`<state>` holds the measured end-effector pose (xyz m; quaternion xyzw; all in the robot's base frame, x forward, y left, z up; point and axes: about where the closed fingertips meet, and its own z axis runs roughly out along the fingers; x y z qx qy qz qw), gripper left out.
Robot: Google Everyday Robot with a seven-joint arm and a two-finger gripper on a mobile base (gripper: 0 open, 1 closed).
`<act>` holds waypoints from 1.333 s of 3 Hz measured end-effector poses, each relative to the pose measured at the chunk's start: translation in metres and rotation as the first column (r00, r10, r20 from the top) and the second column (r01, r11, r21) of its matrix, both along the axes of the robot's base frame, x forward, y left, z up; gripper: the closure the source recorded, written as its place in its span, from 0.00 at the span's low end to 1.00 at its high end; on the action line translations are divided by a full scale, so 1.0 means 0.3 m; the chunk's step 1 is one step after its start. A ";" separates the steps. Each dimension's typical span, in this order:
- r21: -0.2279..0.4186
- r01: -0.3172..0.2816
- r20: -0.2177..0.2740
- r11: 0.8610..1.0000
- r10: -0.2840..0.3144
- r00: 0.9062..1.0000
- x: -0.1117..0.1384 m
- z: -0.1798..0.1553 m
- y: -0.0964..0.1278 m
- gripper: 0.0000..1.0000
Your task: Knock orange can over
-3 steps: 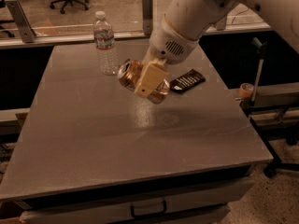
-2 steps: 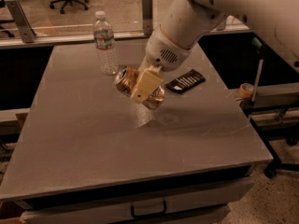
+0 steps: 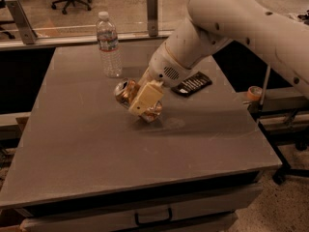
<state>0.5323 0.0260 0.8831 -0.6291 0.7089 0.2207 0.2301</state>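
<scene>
Since the earlier frames, your gripper has dropped lower and slid a little to the camera's left, carrying the orange can down with it. You are opening the fingers on the can. One pale finger lies across its near side. The can leans steeply, silver top up and out to the left of the gripper, its base low under the fingers, at or just above the table; contact is not clear. Beyond the gripper and to its left, the water bottle stands upright and capped, apart from the can; you cannot tell what it holds. A flat black packet lies just right of the gripper, beside the wrist. Bare tabletop runs left of and in front of the gripper, with the edges well off.
</scene>
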 end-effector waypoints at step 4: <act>0.196 -0.011 0.031 0.981 0.005 0.999 -0.024 0.108 -0.103 0.00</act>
